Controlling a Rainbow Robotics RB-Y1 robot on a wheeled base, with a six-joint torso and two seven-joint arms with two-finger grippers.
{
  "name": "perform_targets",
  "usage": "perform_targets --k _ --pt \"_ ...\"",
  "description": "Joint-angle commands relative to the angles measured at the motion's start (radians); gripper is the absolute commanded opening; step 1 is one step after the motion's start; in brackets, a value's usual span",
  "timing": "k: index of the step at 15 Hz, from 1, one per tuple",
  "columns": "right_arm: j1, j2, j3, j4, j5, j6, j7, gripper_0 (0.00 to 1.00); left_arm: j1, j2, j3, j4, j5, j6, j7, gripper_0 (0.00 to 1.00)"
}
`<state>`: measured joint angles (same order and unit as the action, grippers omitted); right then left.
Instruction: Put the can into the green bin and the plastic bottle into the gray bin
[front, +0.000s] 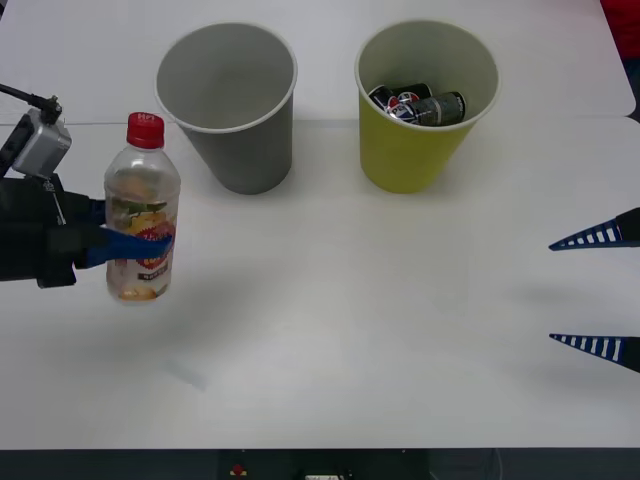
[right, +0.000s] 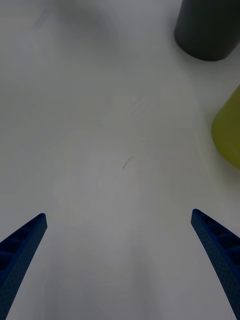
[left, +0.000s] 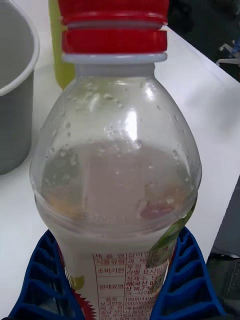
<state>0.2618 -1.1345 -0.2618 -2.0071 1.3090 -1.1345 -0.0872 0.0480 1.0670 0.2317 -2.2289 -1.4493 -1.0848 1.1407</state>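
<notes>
Half the job looks done from where I sit. My bottle (front: 142, 210) is upright at the left of the front frame, red cap up, clamped across its label by the blue fingers of my left gripper (front: 135, 243). In the left wrist view those fingers (left: 187, 280) press on both sides of the label, so the grip reads firm. I judge the bottle is lifted off the table (front: 330, 330), though I cannot be sure from this angle. It is not in any bin yet.

Up and to the right of the bottle, in the upper middle of the front frame, is the gray bin (front: 232, 100). I see nothing inside it, and it is the bottle's target. Just beside it, further right, is the green bin (front: 420, 105), apart from the gray one, with cans (front: 418, 106) lying in the bottom. That makes the can step complete, as far as I can judge.

My right gripper (front: 600, 291) waits at the right edge of the front frame, jaws spread wide with nothing between them, well apart from both bins.

What remains: carry the bottle over the gray rim and let go.
</notes>
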Motion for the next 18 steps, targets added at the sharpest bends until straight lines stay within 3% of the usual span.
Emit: perform_targets --k 1,5,8,13,18 --pt "0.0 0.0 0.0 0.0 0.0 0.0 0.0 1.0 0.0 0.06 0.052 -0.037 -0.022 0.0 0.136 0.0" --pt "0.0 0.0 0.0 0.0 0.0 0.0 0.0 1.0 -0.062 0.177 0.084 -0.006 -0.017 0.0 0.182 0.0" --pt "0.0 0.0 0.0 0.0 0.0 0.0 0.0 1.0 -0.215 0.248 0.001 0.074 0.013 -0.004 0.186 0.0" --pt "0.0 0.0 0.0 0.0 0.0 0.0 0.0 1.0 -0.674 0.258 -0.377 0.327 0.023 -0.006 0.188 0.0" --pt "0.0 0.0 0.0 0.0 0.0 0.0 0.0 1.0 -1.034 0.151 -0.681 0.575 -0.002 -0.006 0.186 0.0"
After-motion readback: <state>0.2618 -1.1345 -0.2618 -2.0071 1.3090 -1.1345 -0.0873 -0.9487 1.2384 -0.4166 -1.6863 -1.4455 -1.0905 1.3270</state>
